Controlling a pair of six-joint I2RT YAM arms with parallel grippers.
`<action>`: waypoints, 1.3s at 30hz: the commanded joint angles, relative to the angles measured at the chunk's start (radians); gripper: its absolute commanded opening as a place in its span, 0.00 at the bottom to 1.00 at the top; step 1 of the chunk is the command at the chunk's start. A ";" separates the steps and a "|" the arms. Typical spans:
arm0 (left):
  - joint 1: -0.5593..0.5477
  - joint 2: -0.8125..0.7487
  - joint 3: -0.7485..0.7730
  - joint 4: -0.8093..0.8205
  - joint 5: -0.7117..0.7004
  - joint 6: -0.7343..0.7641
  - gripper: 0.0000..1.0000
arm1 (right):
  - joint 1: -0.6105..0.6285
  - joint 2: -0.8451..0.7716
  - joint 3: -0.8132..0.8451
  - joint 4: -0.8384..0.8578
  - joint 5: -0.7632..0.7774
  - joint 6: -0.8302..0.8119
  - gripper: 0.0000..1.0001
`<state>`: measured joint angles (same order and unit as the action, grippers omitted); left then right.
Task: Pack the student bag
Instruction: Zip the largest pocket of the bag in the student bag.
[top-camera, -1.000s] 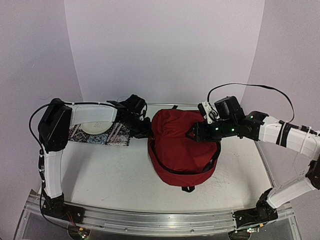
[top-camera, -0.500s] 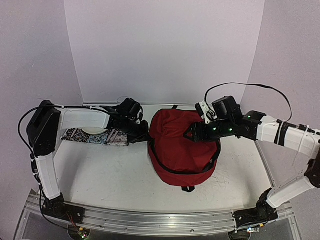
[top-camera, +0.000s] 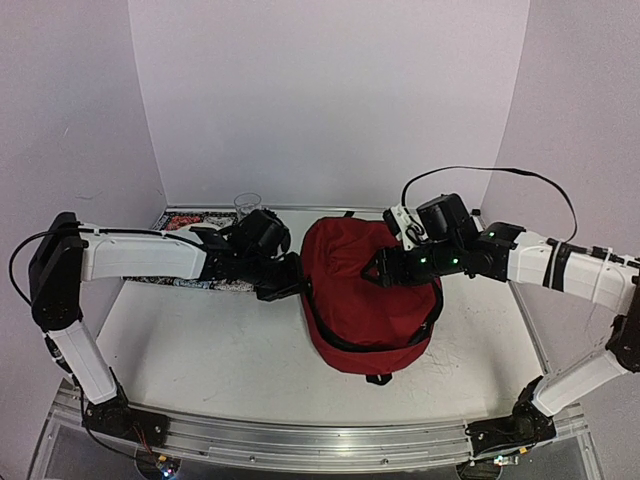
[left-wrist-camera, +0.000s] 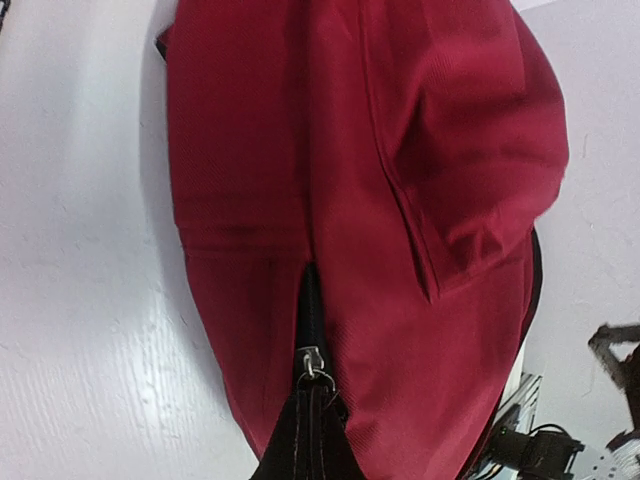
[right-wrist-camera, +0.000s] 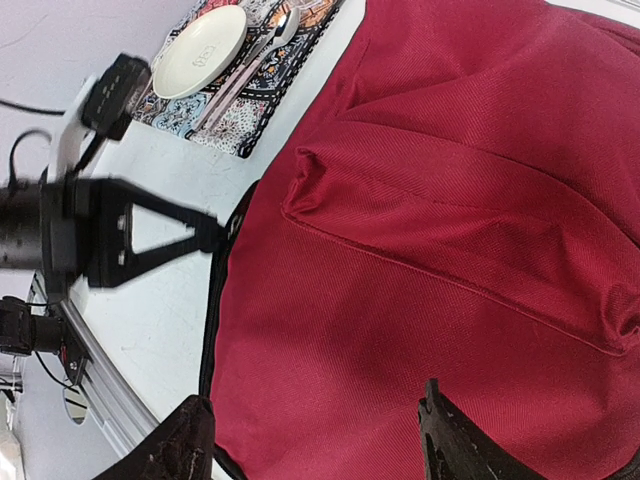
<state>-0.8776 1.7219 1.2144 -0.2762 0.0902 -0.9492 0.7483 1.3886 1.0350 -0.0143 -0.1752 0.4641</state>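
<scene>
readable text: none
plate (right-wrist-camera: 200, 52): small dark mark at its middle, too blurred to make out; it sits on the patterned placemat (right-wrist-camera: 262, 100), far left

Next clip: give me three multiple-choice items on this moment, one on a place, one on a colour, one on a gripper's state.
1. Where does the round cream plate lie?
A. on the patterned placemat
B. inside the bag
C. on the metal rail at the near edge

2. What colour is the soft fabric backpack?
A. blue
B. dark red
C. grey

3. How does the right gripper stand?
A. shut on a strap
B. open, fingers spread over the backpack
C. out of every view

Key:
1 A: the right wrist view shows the plate resting on the mat.
2 B: all three views show dark-red fabric with black trim.
3 B: its two fingers stand wide apart above the red fabric.
</scene>
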 joint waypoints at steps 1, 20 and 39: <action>-0.107 -0.070 -0.013 0.036 -0.071 -0.036 0.00 | 0.008 0.023 0.051 0.018 -0.013 -0.012 0.71; -0.403 -0.061 0.040 0.028 -0.201 0.121 0.00 | 0.023 0.124 0.115 0.058 -0.040 -0.012 0.71; -0.448 -0.016 0.163 -0.017 -0.204 0.222 0.41 | 0.024 0.049 0.033 0.051 -0.024 0.006 0.71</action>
<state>-1.3639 1.7917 1.3739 -0.2905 -0.0592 -0.7121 0.7647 1.5062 1.1026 0.0442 -0.2016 0.4640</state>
